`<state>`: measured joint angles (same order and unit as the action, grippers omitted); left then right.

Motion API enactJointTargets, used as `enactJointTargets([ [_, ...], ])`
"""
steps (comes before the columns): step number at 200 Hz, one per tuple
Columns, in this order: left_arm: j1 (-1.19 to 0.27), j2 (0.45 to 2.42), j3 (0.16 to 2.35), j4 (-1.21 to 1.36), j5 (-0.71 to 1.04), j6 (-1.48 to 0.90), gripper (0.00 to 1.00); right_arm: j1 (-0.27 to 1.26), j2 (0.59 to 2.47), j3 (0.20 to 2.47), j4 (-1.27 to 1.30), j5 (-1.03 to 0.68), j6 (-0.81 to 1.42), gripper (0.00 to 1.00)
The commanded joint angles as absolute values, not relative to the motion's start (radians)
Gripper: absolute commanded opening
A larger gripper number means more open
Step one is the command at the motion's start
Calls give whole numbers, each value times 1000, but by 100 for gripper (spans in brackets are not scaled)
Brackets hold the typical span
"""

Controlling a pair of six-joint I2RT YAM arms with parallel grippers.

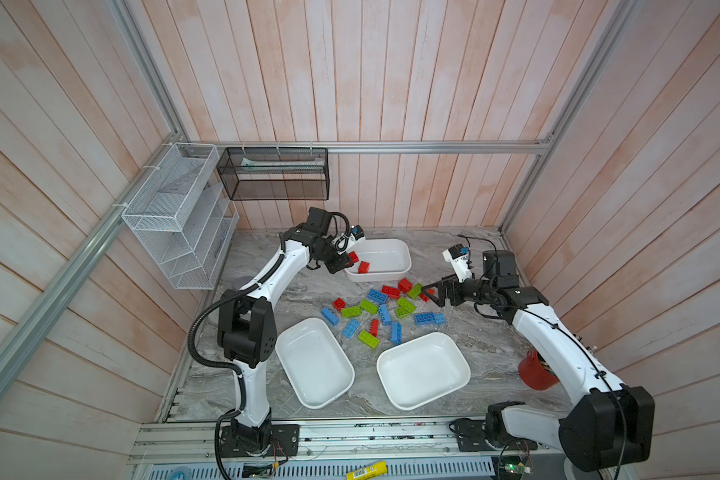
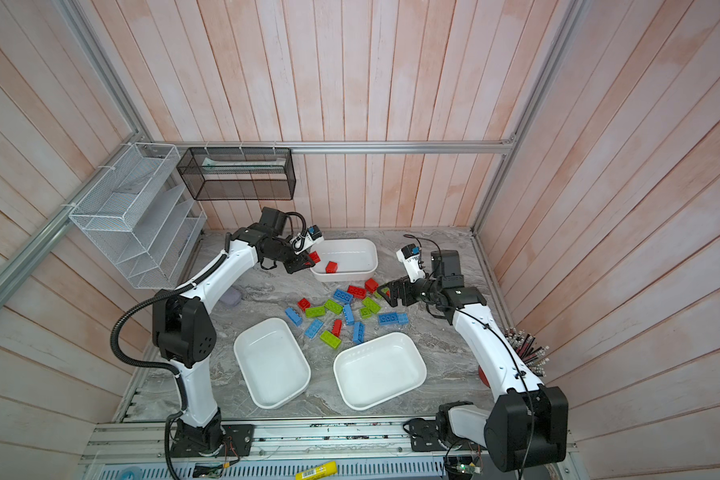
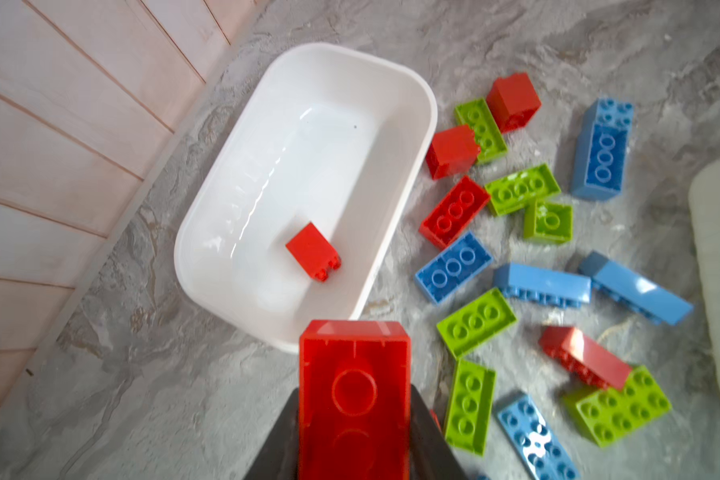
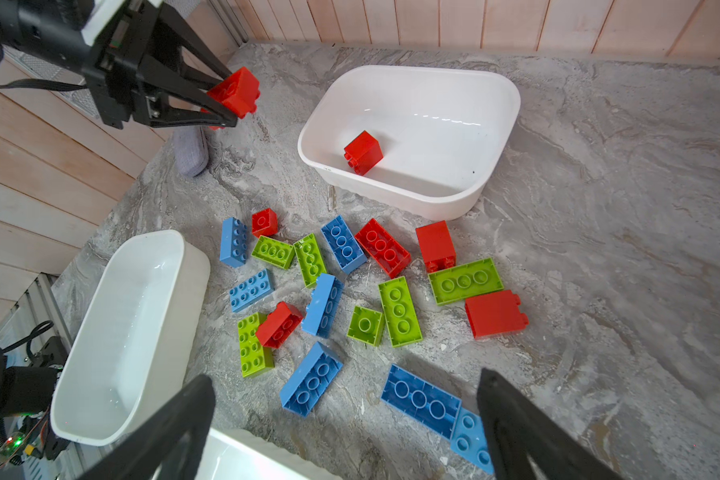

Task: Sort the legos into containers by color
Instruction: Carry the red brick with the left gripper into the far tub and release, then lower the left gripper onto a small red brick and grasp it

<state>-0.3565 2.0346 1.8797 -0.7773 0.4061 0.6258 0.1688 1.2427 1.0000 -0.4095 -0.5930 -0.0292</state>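
Note:
My left gripper [image 1: 346,261] is shut on a red lego [image 3: 354,395], held in the air just outside the left end of the far white container [image 1: 391,243]. The right wrist view shows the same grip on that lego [image 4: 235,91]. One red lego [image 1: 363,267] lies inside that container. Loose red, blue and green legos [image 1: 375,309] lie scattered in the middle of the table. Two more white containers [image 1: 314,361] [image 1: 422,370] stand nearer, with nothing in them. My right gripper [image 4: 346,386] hangs open over the right end of the pile, above blue legos [image 4: 420,399], holding nothing.
A red pencil cup [image 1: 535,370] stands behind my right arm at the right wall. A white wire basket [image 1: 175,216] and a black mesh basket [image 1: 275,172] hang on the back left walls. A grey cloth lump [image 2: 230,296] lies by the left arm.

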Motion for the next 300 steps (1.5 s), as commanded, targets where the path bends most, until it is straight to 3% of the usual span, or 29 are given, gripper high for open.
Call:
enactJointTargets([
  [1,-369,2157,2011,-717,341,391,29,159,1237,1016,-396,-598,-28,98],
  [49,-399,2388,2240,-711,181,241,29,130,1225,1034,-419,-598,-42,98],
  [78,-400,2454,2278,-706,141,211,35,117,1215,1035,-429,-598,-43,98],
  [90,-402,2459,2278,-702,133,206,43,112,1211,1034,-432,-600,-42,98],
  [107,-402,2447,2286,-697,128,202,64,108,1210,1035,-439,-603,-45,98],
  [141,-402,2351,2287,-718,169,193,70,106,1201,1035,-448,-614,-45,98],
  [153,-401,2291,2241,-741,176,192,75,107,1198,1031,-447,-621,-45,98],
  [195,-403,1971,1819,-753,207,203,77,107,1187,1018,-453,-635,-55,98],
  [229,-404,1785,1529,-760,274,352,77,104,1179,997,-454,-643,-62,98],
  [257,-390,1808,1462,-802,263,426,77,106,1171,975,-442,-651,-44,98],
  [300,-366,1885,1374,-662,229,363,76,106,1148,965,-448,-642,-34,98],
])
